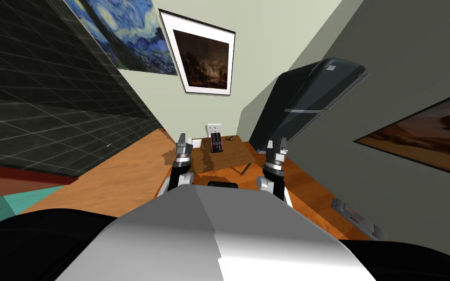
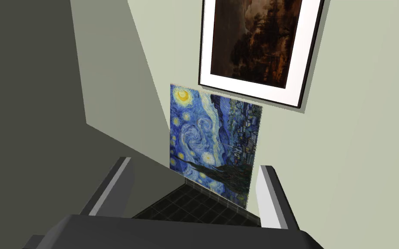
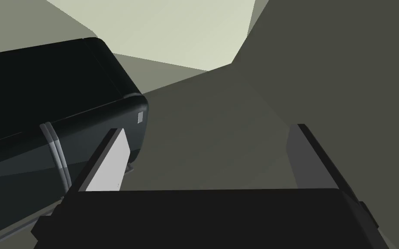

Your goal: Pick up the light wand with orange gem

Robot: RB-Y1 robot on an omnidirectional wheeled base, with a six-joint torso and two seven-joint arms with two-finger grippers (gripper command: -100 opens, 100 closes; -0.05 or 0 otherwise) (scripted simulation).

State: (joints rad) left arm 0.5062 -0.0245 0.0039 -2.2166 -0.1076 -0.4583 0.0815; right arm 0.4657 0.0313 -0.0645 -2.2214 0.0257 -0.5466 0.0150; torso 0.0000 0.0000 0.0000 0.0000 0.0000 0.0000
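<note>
Well, both arms sit low in front of us, 1 on either side of a small brown table [image 1: 229, 157] on an orange wood floor [image 1: 121, 180].

Left gripper [image 1: 184, 140] is by the table's left edge. Its fingers [image 2: 270, 194] stand apart, released, w/ nothing btwn them.

Right gripper [image 1: 276, 145] is by the table's right edge, close to a tall dark fridge-like cabinet [image 1: 312, 92]. Its 2 fingers [image 3: 107, 168] are spread wide too and are empty. In the right wrist view the cabinet's rounded corner shows just behind 1 of them.

On the table, approx. mid-way across at the far side, a dark gadget w/ a reddish face [image 1: 216, 143] stands upright. A small white block [image 1: 197, 143] sits at the far left corner, near the left gripper. The wand [image 1: 230, 138], best we can tell, is the short thin dark sliver lying near the far right edge, just right of the gadget. It's too small to make out a gem or its colour. It's apart from both grippers, and neither is touching it.

Behind the table, a white panel w/ dots [image 1: 213, 128] stands at the wall. A flat grey bar [image 1: 356, 214] lies on the floor, well off to the right.
</note>
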